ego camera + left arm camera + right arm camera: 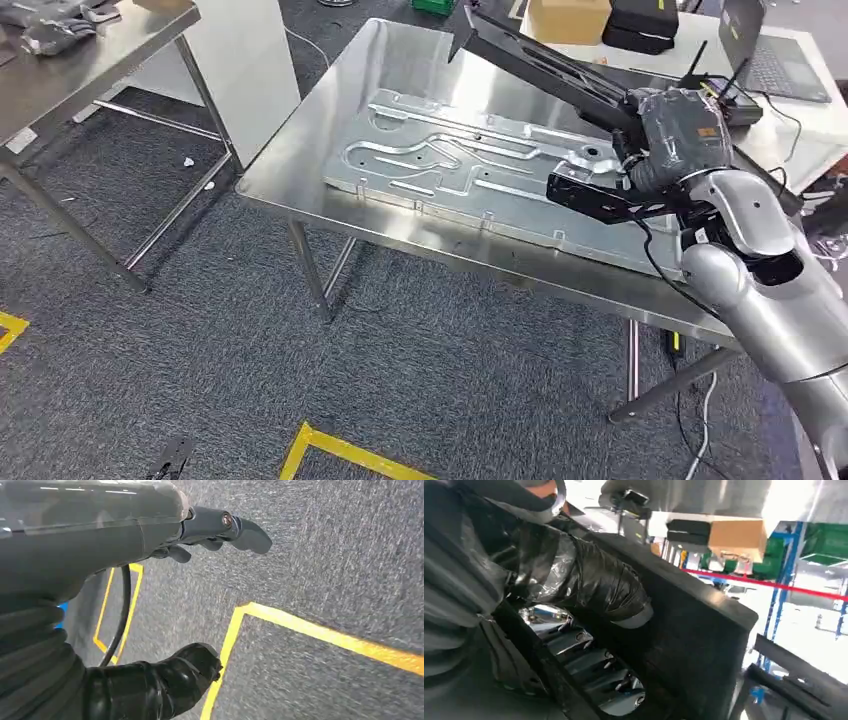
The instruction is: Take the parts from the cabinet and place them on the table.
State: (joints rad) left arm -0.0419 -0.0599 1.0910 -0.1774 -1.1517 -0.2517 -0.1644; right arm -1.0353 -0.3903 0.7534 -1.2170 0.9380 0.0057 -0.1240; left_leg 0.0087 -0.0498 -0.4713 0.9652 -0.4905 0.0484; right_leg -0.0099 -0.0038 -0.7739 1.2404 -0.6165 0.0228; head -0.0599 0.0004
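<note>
Black and long, a flat part is held by the right robot hand above the stainless steel surface, tilted so that its far end rises toward the back of the scene. In the right wrist view the thumb, wrapped in black tape, is pressed on one face of the black part, while the grey fingers are curled against the other side, so the part is clamped between them. A second black piece is seen just below that hand, over the near right area of the surface; whether it belongs to the same part cannot be told. A large embossed metal plate is laid flat on the surface, beneath the raised part. Beyond the surface, a cardboard box and a laptop are set on a white table. Another steel table stands at the left, well apart.

The left robot hand is hung over grey carpet marked with yellow tape. Nothing is held in it, and its fingers are spread away from the thumb.
</note>
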